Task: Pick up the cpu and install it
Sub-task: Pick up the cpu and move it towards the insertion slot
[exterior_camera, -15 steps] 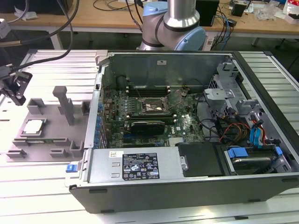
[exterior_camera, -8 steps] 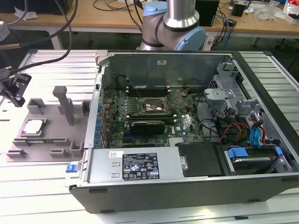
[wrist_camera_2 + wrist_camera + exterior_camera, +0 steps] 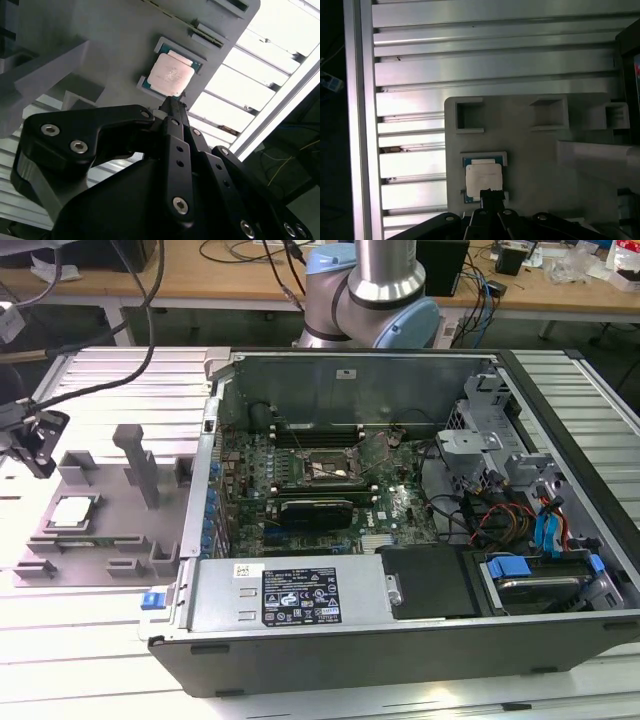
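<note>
A robot arm's gripper point(image 3: 38, 443) hangs above the slatted aluminium table point(image 3: 90, 665) at the exterior view's left, its fingers pressed together and holding nothing. The cpu point(image 3: 74, 510) lies flat, silvery top up, in a shallow recess of a grey parts fixture point(image 3: 115, 540) just beside the open computer case point(image 3: 350, 640). It sits lower than the gripper and apart from it. In both wrist views the closed black fingertips point(image 3: 170, 102) point(image 3: 491, 192) line up with one edge of the chip point(image 3: 171, 75) point(image 3: 483, 177). Inside the case, the motherboard's black socket frame point(image 3: 325, 468) lies open, with a long dark expansion card point(image 3: 315, 510) just beside it.
</note>
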Controlling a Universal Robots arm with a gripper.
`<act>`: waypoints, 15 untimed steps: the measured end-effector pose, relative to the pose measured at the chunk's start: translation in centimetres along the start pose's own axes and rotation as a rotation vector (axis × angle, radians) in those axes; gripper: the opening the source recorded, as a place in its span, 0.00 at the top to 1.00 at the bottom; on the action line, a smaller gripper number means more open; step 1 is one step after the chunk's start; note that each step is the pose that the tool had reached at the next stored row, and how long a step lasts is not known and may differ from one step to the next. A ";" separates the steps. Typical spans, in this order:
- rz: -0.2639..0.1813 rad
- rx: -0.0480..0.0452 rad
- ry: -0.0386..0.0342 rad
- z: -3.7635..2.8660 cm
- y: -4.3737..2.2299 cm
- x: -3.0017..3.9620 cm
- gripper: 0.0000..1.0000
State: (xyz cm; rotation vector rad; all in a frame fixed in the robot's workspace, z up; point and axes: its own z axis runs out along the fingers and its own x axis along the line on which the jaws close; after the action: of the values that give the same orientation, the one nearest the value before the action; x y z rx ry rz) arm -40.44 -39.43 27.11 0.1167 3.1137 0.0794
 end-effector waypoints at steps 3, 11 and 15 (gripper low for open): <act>0.000 0.0000 -0.0001 1.05 -0.05 0.02 0.89; 0.000 0.0000 0.0001 3.13 -0.17 0.07 0.89; 0.000 0.0001 0.0001 3.97 -0.39 0.08 0.89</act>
State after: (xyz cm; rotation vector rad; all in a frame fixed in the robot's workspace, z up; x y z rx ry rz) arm -40.44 -39.62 23.13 0.1161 3.1138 0.0792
